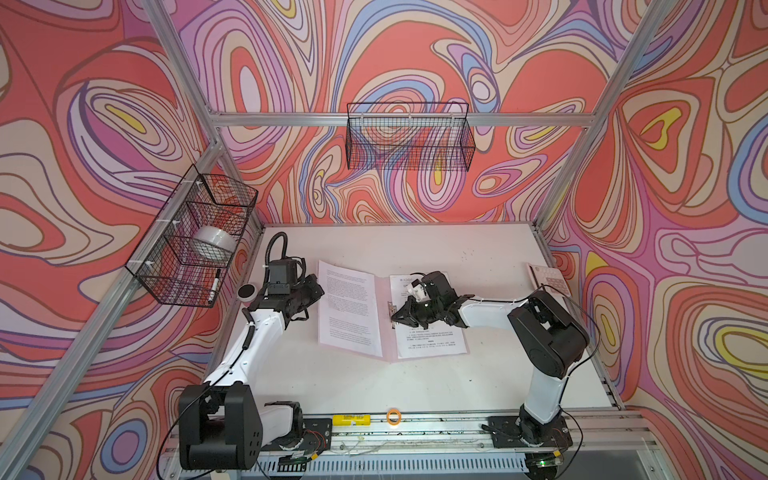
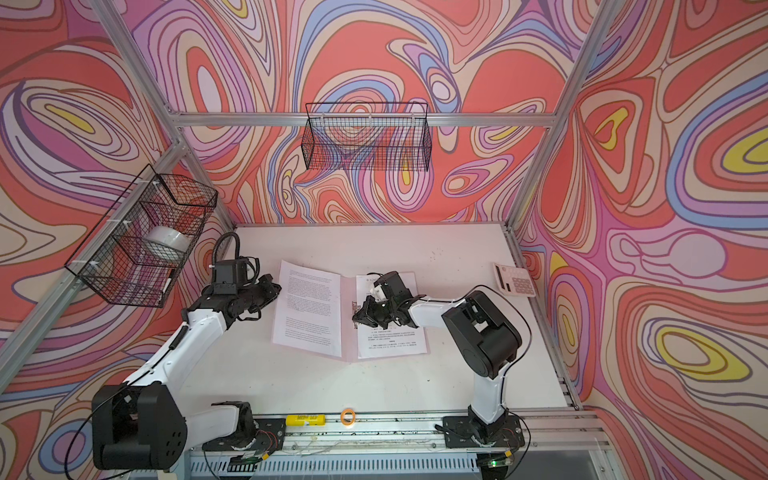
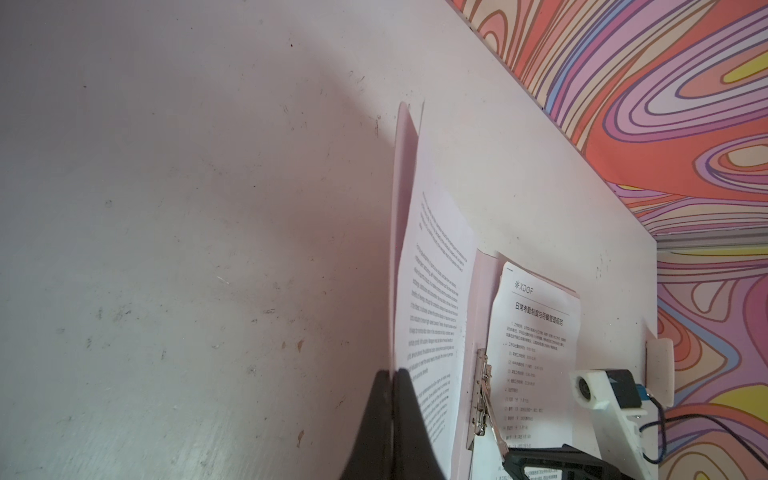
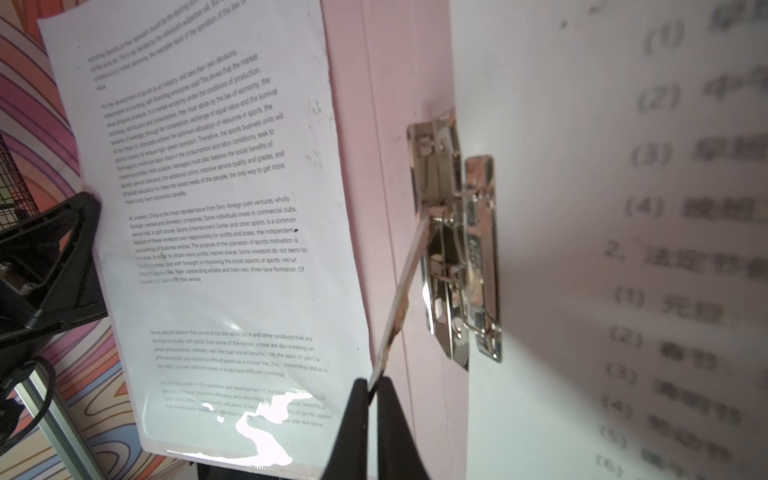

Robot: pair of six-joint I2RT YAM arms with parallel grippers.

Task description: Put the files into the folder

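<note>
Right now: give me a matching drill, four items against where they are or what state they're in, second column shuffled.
Items:
1. left hand
2. right hand
3. calculator
4. white roll

Place or state:
A. in the wire basket on the left wall
B. shut on the clip lever
C. at the table right edge
D. shut on the raised cover of the folder

Pairs: 1-D, 2-B, 3-C, 4-A
</note>
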